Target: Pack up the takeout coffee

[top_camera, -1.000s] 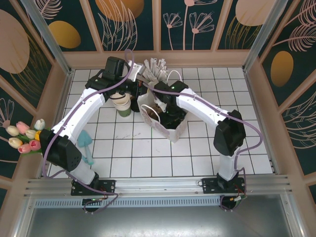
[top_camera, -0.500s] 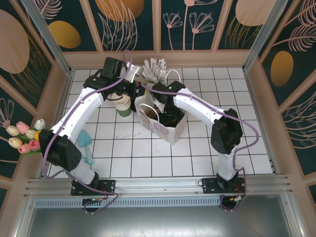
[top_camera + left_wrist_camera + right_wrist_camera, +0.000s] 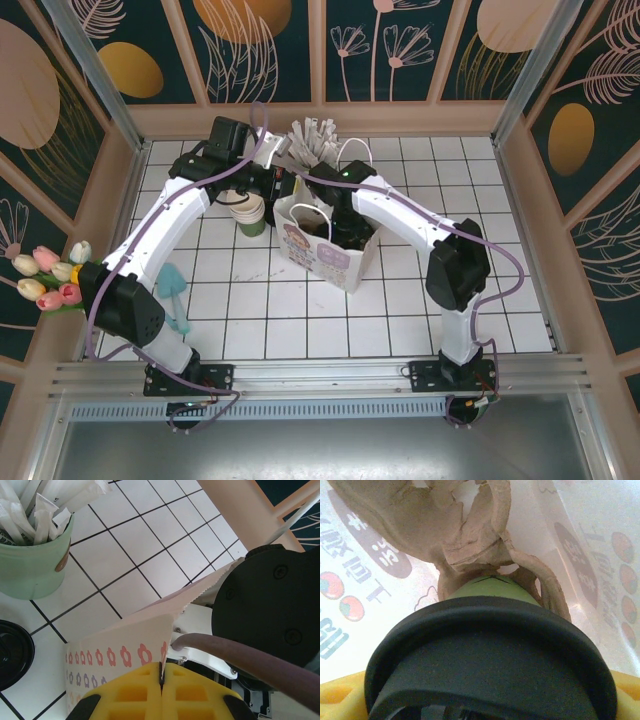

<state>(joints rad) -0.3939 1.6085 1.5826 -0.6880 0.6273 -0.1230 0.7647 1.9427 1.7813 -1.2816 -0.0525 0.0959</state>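
White-tiled worktop. Near L side: a small teal thing lies flat, and a bunch of tulips sits at the L wall.

Mid-worktop stands a printed paper bag, mouth up, w/ one arm reaching to it from each side. L gripper: yellow fingers pressed together, w/ the bag's top edge pinched btwn them at its far-L corner.

R gripper is down inside the bag, clamped on the coffee cup. Yellow fingers sit against both sides of its dark round lid, and the green body points deeper into the bag. Past the cup, at the bag's bottom, is a brown pulp cup holder. The cup's base is right at one of its rings; can't tell if it's seated.

Just L of the bag is a stack of cream cups, not touching it. A black round lid lies on the tiles near the bag's side. Farthest back, behind the bag, is a pale green cup stuffed w/ white paper-wrapped sticks.
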